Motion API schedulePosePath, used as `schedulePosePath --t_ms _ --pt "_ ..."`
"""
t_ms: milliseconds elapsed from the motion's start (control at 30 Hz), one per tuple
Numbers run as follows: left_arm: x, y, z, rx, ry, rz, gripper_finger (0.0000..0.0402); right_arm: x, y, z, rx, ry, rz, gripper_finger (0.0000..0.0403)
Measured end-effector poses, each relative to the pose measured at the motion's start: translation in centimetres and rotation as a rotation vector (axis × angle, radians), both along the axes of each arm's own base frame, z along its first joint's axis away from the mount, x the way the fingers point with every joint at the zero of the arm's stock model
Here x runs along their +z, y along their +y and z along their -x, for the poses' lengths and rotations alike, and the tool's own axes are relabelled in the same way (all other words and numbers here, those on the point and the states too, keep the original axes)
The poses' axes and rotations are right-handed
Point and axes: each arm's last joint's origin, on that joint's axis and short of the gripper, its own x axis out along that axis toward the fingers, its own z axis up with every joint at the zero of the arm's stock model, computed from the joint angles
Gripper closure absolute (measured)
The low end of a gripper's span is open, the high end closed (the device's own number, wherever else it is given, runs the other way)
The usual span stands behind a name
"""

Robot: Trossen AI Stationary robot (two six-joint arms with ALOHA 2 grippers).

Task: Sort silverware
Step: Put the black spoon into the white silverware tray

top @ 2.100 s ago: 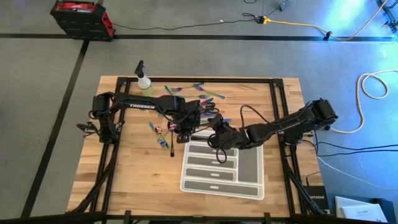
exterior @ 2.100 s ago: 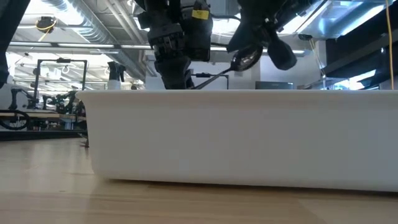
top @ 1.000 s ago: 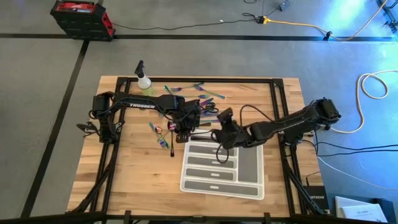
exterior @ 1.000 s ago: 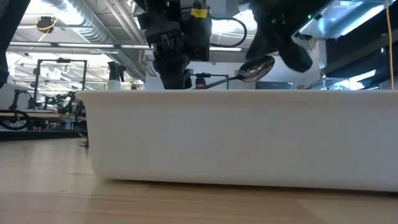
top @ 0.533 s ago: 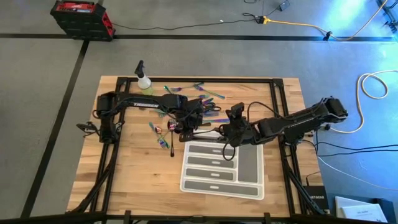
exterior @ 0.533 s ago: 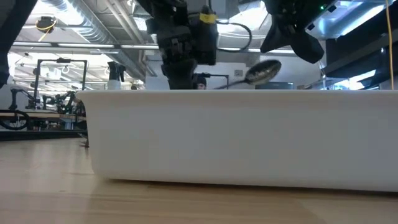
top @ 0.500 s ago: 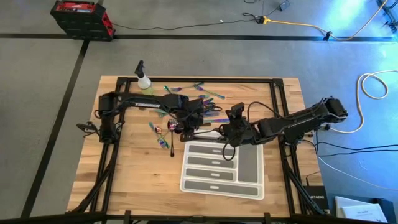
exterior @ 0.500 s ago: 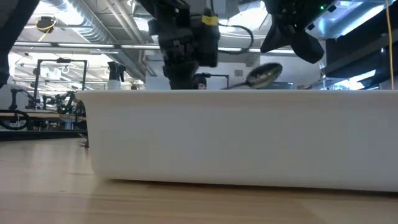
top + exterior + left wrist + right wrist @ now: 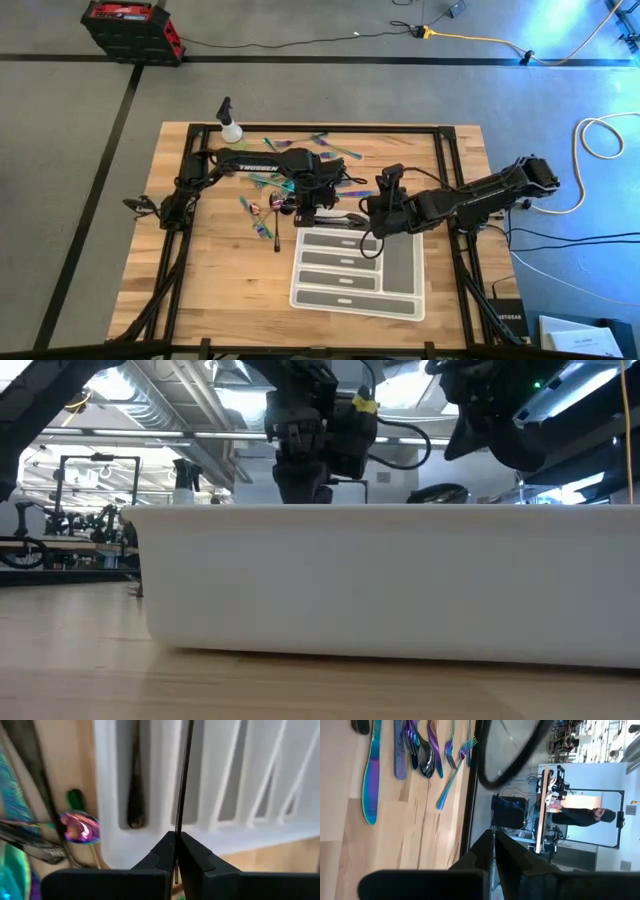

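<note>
Iridescent silverware lies scattered on the wooden table (image 9: pixel 200 260) beyond the white compartment tray (image 9: pixel 402 268), near the far edge (image 9: pixel 300 150) and left of the tray (image 9: pixel 262 218). My left gripper (image 9: pixel 306 212) is at the tray's far left corner, shut on a dark spoon (image 9: pixel 440 492) whose handle reaches out over the tray (image 9: pixel 160 785). Another dark piece (image 9: pixel 135 795) lies in a tray compartment. My right gripper (image 9: pixel 493 838) is shut and empty; in the high view it (image 9: pixel 388 178) stands above the table just beyond the tray. My left gripper pinches the dark spoon's thin handle (image 9: pixel 177 831) between its two fingertips, a little short of the handle's free end. The fingers come from above, slanting steeply down. The spoon runs on over the tray about level, its bowl (image 9: pixel 440 492) showing just above the tray's rim.
A yellow-green spray bottle (image 9: pixel 232 128) stands at the table's far left. A purple spoon bowl (image 9: pixel 80 827) lies on the wood beside the tray. In the right wrist view, knives and forks (image 9: pixel 410 750) lie ahead, and a person (image 9: pixel 580 815) is in the room beyond.
My left gripper has turned a little, nearly in place, still shut on the dark spoon; the spoon's bowl has sunk from well above the tray's rim to just over it. My right gripper has drawn off to the right and turned toward the far edge.
</note>
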Motion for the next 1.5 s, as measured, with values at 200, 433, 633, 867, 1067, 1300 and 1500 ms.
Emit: schedulePosePath --t_ms 200,433,633,867,1067,1300,1500 --pt "-0.4 0.1 -0.2 -0.004 -0.008 0.027 0.0401 0.0 0.0 0.0 -0.002 0.001 0.000 0.0403" --pt "-2.9 0.4 -0.9 -0.005 0.036 0.037 0.0401 0.0 0.0 0.0 -0.001 -0.001 -0.001 0.0403" --pt "-3.8 1.1 -1.1 0.007 0.040 0.048 0.0401 0.0 0.0 -0.1 -0.002 -0.011 -0.004 0.0403" --pt "-3.9 0.6 -1.3 -0.029 0.016 0.091 0.0401 0.0 0.0 -0.1 0.001 -0.006 -0.002 0.0403" --pt "-3.9 -0.1 -1.5 -0.047 0.017 0.050 0.0401 0.0 0.0 -0.1 0.001 -0.006 -0.002 0.0403" --pt "-3.9 -0.2 -1.8 -0.031 -0.005 0.040 0.0401 0.0 0.0 -0.1 0.001 -0.006 -0.001 0.0403" --pt "-3.9 -0.1 -1.8 -0.002 0.000 0.044 0.0401 0.0 0.0 -0.1 0.002 -0.005 -0.002 0.0403"
